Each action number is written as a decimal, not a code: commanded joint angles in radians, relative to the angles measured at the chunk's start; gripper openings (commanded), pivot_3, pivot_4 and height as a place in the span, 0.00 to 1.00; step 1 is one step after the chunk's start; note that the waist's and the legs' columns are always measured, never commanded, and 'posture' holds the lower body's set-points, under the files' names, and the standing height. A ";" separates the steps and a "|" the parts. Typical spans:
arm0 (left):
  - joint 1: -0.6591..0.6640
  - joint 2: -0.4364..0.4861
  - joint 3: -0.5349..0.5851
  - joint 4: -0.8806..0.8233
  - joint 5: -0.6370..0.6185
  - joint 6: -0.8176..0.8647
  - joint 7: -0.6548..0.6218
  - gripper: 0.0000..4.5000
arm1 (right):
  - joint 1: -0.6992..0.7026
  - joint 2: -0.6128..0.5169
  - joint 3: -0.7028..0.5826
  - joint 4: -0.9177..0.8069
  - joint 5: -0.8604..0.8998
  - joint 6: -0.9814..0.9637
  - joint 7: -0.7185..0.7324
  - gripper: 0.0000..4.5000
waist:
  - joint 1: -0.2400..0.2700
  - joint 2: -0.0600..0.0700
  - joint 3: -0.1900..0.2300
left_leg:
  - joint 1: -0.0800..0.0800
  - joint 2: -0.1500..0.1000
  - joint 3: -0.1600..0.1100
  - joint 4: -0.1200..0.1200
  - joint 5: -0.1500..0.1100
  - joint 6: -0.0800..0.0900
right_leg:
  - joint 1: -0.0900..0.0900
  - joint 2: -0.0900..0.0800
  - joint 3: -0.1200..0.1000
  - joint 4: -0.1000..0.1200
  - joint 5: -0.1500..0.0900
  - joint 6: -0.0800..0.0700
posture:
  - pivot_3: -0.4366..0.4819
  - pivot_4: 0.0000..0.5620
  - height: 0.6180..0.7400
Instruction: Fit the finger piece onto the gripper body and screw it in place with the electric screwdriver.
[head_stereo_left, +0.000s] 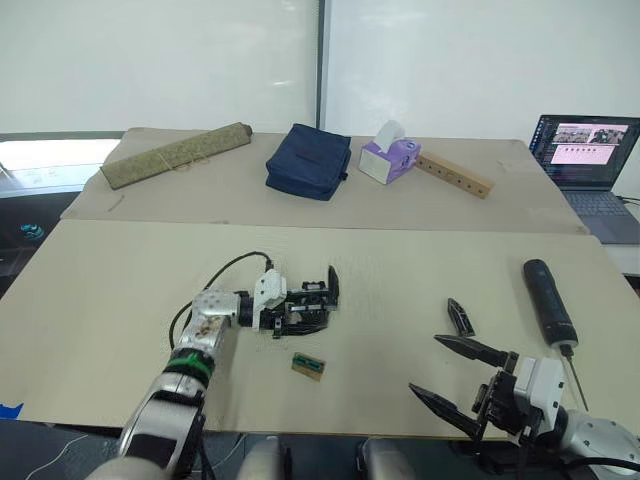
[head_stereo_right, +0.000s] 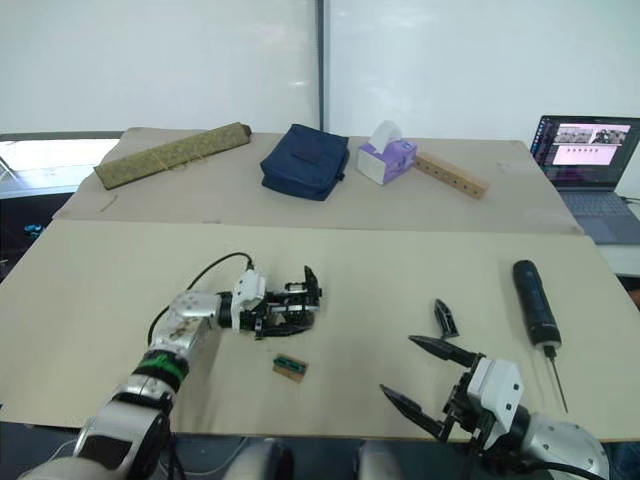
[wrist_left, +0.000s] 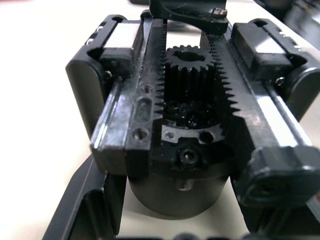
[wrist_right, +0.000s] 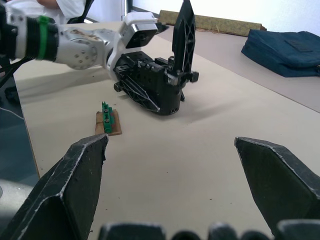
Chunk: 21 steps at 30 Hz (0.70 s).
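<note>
Left hand (head_stereo_left: 300, 310) sits at the gripper body (head_stereo_left: 312, 305), mid-surface, left of centre. Its fingers look closed around the body, though the grip itself is hard to make out from the head views. The left wrist view has the body's rack teeth and central pinion gear (wrist_left: 189, 70) close up. 1 black finger already stands upright on the body (wrist_right: 184, 37).

Right hand (head_stereo_left: 455, 378) hovers at the near right edge of the surface (head_stereo_left: 400, 270), fingers wide apart, holding nothing.

Finger piece (head_stereo_left: 461, 317) lies flat on the surface just beyond the right hand. Electric screwdriver (head_stereo_left: 549, 301) lies further right, bit pointing near.

Small tan block with green top (head_stereo_left: 308, 366) lies near the gripper body, on its near side.
</note>
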 joint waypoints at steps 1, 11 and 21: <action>0.100 -0.001 0.045 -0.300 0.037 0.109 0.262 0.53 | -0.010 0.008 0.000 0.009 -0.001 -0.039 0.016 1.00 | 0.000 0.000 0.000 | 0.000 0.000 0.000 0.000 0.000 0.000 | 0.000 0.000 0.000 0.000 0.000 0.000 | 0.48 0.27 1.00; 0.315 -0.092 0.003 -0.636 0.089 0.342 0.587 0.53 | -0.066 0.025 0.048 0.056 -0.011 -0.056 0.048 1.00 | 0.018 0.000 0.000 | 0.000 -0.002 0.000 0.000 0.000 0.000 | 0.000 -0.004 0.000 -0.001 0.000 0.001 | 0.48 0.27 1.00; 0.340 -0.055 -0.074 -0.623 0.131 0.310 0.611 0.53 | -0.082 0.021 0.050 0.074 -0.010 -0.057 0.064 1.00 | 0.017 0.001 0.000 | 0.000 -0.002 0.000 0.000 0.000 0.000 | 0.001 -0.004 0.000 -0.001 0.000 0.001 | 0.48 0.27 1.00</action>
